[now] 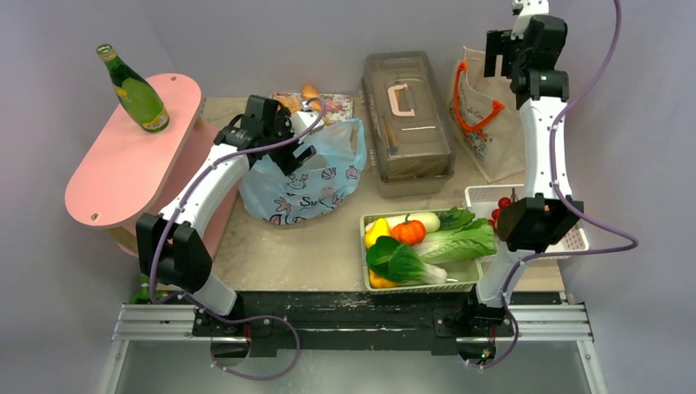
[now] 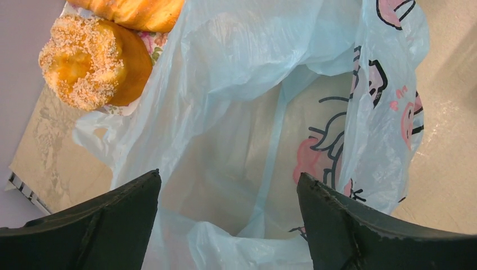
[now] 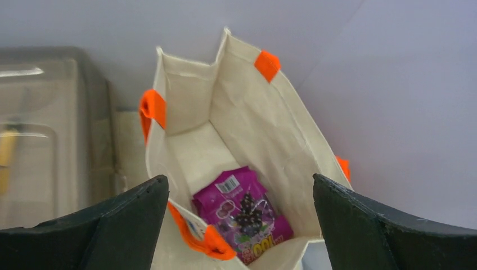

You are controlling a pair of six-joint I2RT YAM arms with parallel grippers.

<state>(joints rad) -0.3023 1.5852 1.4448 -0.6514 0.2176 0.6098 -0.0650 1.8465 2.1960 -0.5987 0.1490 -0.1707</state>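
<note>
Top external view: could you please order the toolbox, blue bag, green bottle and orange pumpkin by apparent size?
1. Toolbox and blue bag: about alike; the left arm hides part of the bag.
2. Green bottle, raised on the pink stand, so nearer the camera.
3. Orange pumpkin.

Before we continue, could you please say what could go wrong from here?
The open left hand hangs over the limp blue plastic bag; it could snag the film and drag it onto the doughnut. The open right hand, above the canvas tote, might catch an orange handle and tip it.
</note>
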